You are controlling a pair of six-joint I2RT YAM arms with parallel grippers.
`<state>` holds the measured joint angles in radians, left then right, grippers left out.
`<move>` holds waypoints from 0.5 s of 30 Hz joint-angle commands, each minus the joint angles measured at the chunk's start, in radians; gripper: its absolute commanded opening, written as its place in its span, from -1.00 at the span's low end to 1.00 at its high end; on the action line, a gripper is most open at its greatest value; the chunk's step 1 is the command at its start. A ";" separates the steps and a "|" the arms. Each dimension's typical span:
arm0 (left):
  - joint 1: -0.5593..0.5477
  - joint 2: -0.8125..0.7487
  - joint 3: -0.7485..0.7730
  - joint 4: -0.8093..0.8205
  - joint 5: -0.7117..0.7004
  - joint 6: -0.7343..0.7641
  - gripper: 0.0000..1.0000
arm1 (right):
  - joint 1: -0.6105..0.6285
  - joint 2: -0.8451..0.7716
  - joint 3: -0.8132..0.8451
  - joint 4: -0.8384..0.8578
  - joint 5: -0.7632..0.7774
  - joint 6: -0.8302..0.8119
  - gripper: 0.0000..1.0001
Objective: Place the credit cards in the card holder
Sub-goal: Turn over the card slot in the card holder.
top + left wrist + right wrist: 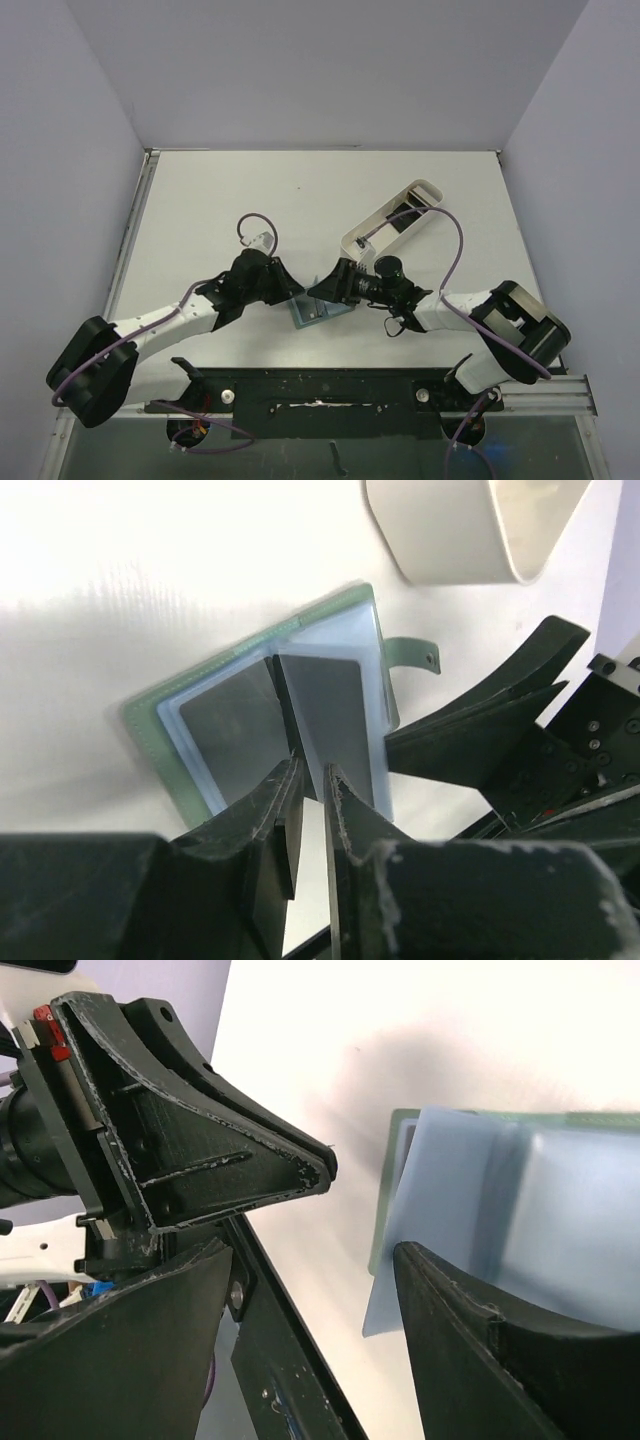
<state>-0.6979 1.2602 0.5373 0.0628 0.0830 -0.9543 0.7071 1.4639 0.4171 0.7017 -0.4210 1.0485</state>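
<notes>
The card holder (315, 312) lies open on the table between both grippers, grey-green outside with bluish pockets (150, 730). A dark card (230, 725) sits in its left pocket. My left gripper (312, 775) is nearly shut, with no card in it. In the top view the left gripper (293, 288) is over the holder's left edge. My right gripper (312, 1255) is open, and one of its fingers (480, 1340) rests on the holder's blue sleeve (450, 1160). It also shows in the top view (322, 287).
A long white oblong tray (395, 222) stands behind and to the right of the holder, with something dark inside; its end shows in the left wrist view (450, 530). The holder's snap tab (415, 652) sticks out on the right. The black base rail (320, 390) runs along the near edge.
</notes>
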 commanded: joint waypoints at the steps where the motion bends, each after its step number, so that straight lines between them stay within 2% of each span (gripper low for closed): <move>1: 0.028 -0.082 -0.023 -0.016 -0.043 -0.012 -0.71 | 0.031 0.030 0.088 0.023 -0.039 -0.036 0.33; 12: 0.062 -0.072 -0.057 0.030 0.018 -0.004 -0.69 | 0.030 0.043 0.133 -0.076 -0.022 -0.058 0.32; 14: 0.062 -0.073 -0.057 0.042 0.027 0.005 -0.67 | 0.011 0.014 0.149 -0.133 -0.015 -0.093 0.32; 15: 0.061 -0.072 -0.056 0.048 0.033 0.011 -0.65 | 0.000 -0.004 0.167 -0.214 -0.002 -0.122 0.32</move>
<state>-0.6415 1.1923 0.4770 0.0441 0.0860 -0.9607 0.7361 1.5227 0.5129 0.6102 -0.4458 1.0058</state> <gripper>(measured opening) 0.159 0.662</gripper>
